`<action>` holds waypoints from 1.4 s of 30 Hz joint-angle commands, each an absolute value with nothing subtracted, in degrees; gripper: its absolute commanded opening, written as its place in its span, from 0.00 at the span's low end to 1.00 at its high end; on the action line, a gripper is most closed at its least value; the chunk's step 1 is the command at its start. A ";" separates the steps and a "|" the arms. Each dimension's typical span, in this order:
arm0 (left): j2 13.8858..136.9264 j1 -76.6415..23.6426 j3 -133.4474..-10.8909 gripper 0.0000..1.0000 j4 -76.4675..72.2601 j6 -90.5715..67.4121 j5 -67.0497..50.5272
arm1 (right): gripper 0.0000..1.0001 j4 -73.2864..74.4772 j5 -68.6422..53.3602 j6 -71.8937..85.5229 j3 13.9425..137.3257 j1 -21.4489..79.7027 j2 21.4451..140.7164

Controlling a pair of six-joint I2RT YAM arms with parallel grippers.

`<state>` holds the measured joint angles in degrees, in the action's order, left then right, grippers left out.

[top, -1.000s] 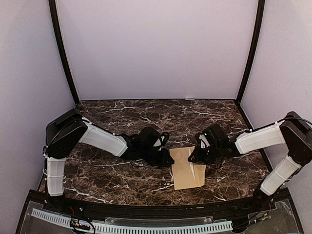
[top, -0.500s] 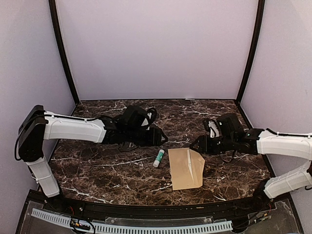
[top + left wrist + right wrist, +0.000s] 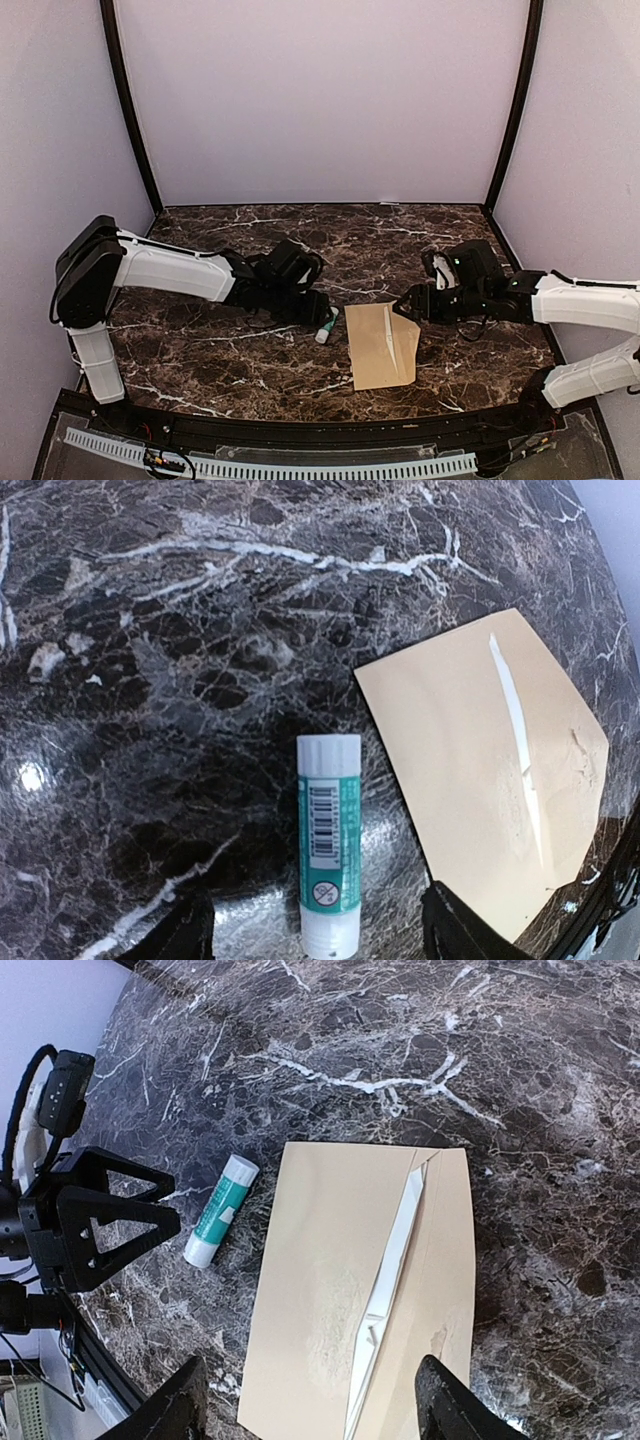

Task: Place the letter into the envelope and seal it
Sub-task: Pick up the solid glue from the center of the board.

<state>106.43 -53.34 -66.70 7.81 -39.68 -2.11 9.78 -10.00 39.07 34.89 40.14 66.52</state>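
Observation:
The tan envelope point(image 3: 380, 346) point(image 3: 470, 770) point(image 3: 330, 1290) lies flat on the marble table, its flap open on the right side. A thin white sliver of the letter point(image 3: 395, 1260) point(image 3: 515, 720) point(image 3: 388, 338) shows along the flap's edge; the rest is hidden inside. My left gripper point(image 3: 318, 314) point(image 3: 318, 938) is open just left of the envelope, its jaws standing either side of a glue stick without touching it. My right gripper point(image 3: 408, 305) point(image 3: 312, 1415) is open above the envelope's far right corner, with nothing between its fingers.
A white and green glue stick point(image 3: 326, 325) point(image 3: 328, 845) point(image 3: 220, 1210) lies on the table beside the envelope's left edge. Purple walls enclose the table point(image 3: 220, 360) at the back and on both sides. The left gripper point(image 3: 100, 1230) also appears in the right wrist view.
Both grippers opened and lifted off the envelope. The glue stick, hidden under the left gripper before, now lies on the table. The left gripper has come back down over it.

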 commanded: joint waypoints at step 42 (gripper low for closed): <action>95.88 -61.61 -70.86 0.10 15.74 -34.08 8.32 | 0.91 8.74 -10.80 39.77 34.62 39.33 48.51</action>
<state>104.03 -61.32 -72.40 18.46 -36.82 10.83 9.47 -8.23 40.56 33.47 39.77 51.31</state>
